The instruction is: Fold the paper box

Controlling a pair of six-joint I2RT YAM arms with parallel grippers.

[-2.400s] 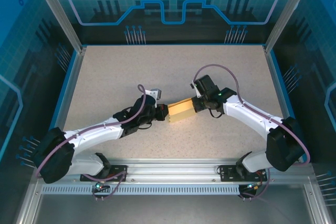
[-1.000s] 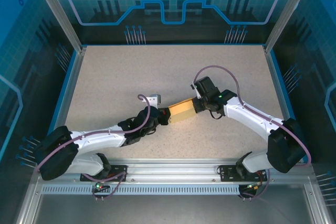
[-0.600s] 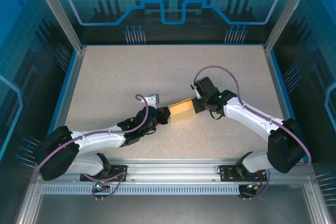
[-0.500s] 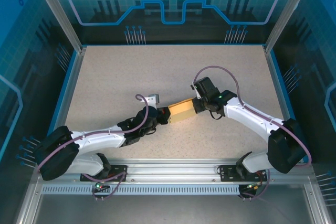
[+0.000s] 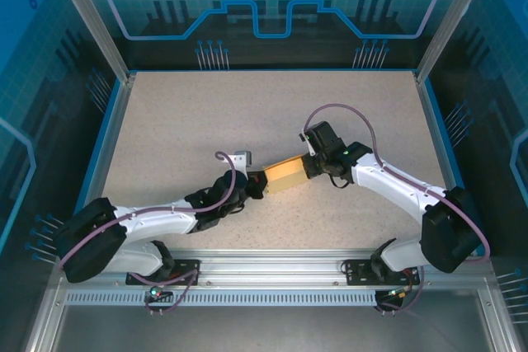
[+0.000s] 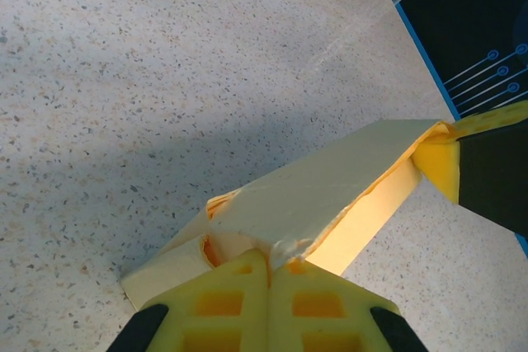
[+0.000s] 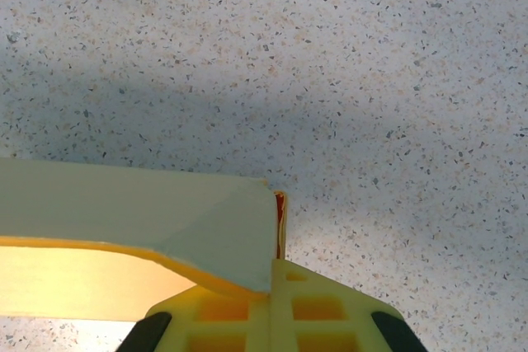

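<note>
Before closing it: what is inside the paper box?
The paper box shows a bare pale-yellow inner wall through its open side; the rest is covered by its top panel.

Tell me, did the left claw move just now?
Yes. The left claw, pinching the paper box, has slid a little toward the metal rail at the table's near edge.
</note>
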